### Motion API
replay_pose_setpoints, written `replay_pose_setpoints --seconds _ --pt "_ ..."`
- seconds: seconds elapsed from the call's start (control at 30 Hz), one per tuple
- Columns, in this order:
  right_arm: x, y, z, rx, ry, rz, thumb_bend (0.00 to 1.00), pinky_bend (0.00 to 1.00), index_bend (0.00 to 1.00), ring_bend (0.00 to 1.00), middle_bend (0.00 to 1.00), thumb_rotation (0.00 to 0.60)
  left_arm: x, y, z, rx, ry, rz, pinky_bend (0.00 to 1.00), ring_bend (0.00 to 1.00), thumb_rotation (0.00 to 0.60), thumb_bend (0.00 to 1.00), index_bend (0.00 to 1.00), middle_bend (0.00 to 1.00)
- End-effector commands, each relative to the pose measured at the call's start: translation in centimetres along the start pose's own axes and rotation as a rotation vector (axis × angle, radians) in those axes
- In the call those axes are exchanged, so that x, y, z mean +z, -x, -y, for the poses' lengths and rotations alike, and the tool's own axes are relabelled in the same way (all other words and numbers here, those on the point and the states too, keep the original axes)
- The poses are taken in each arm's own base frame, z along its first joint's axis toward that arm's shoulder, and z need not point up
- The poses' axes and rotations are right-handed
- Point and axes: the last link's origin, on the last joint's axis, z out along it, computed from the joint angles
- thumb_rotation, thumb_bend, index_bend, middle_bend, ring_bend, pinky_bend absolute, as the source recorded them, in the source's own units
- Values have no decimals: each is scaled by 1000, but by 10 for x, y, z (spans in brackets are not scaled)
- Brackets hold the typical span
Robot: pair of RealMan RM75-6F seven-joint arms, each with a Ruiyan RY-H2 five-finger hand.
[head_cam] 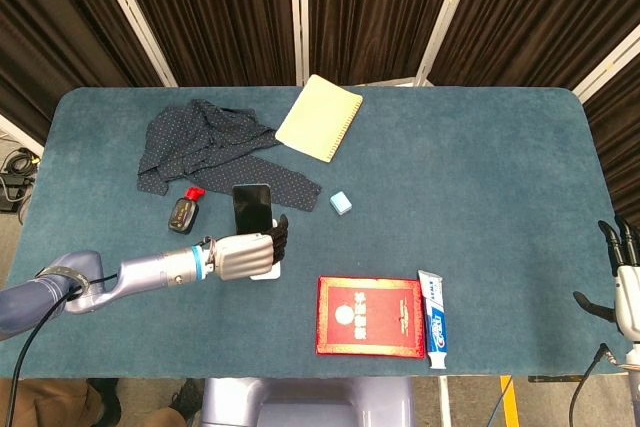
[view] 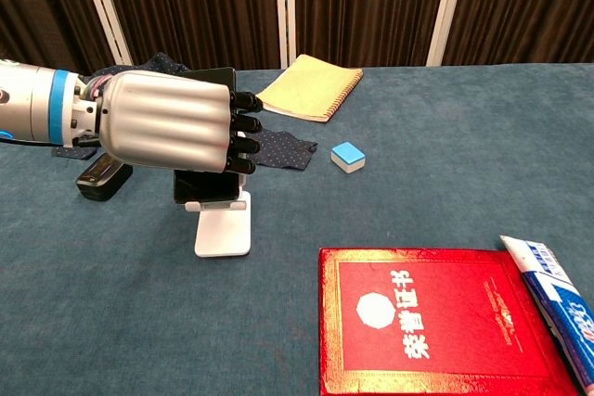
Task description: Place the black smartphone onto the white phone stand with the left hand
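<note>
The black smartphone (head_cam: 252,209) stands upright on the white phone stand (view: 223,231), left of the table's middle. Its lower edge (view: 206,189) sits in the stand's cradle. My left hand (view: 167,121) covers most of the phone from the front and still holds it, its dark fingers (view: 244,133) wrapped around the phone's right edge. In the head view the left hand (head_cam: 243,255) lies just below the phone. My right hand (head_cam: 626,285) hangs past the table's right edge, fingers apart, holding nothing.
A red booklet (head_cam: 370,316) and a toothpaste tube (head_cam: 432,318) lie near the front edge. A small blue block (head_cam: 341,203), a yellow notebook (head_cam: 319,117), a dotted dark cloth (head_cam: 215,147) and a small black device (head_cam: 182,214) surround the stand.
</note>
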Motion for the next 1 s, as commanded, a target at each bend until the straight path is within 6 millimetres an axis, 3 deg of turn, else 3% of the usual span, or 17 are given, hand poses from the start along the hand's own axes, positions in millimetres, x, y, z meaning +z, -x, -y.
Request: replay_pose_setpoints --seconds 0.03,0.2,0.67,0.8,1.0 --pt "0 0 0 1 0 0 0 0 0 0 0 600 -1 0 1 0 -3 4 211 205 600 0 333 180" --pt "0 0 0 2 0 0 0 0 0 0 0 600 -2 -1 2 0 -10 10 174 131 600 0 296 76" --pt "-1 -2 0 8 -2 -3 0 0 0 0 0 600 -4 -6 5 6 -22 9 139 72 600 0 249 5" --pt "-1 -3 -1 10 -3 -4 0 0 0 0 0 600 -9 -12 14 -7 -62 -17 125 53 600 0 222 0" --pt "-3 -3 0 13 -8 -4 0 0 0 0 0 600 -34 -24 39 -38 -175 -59 122 51 600 0 212 0"
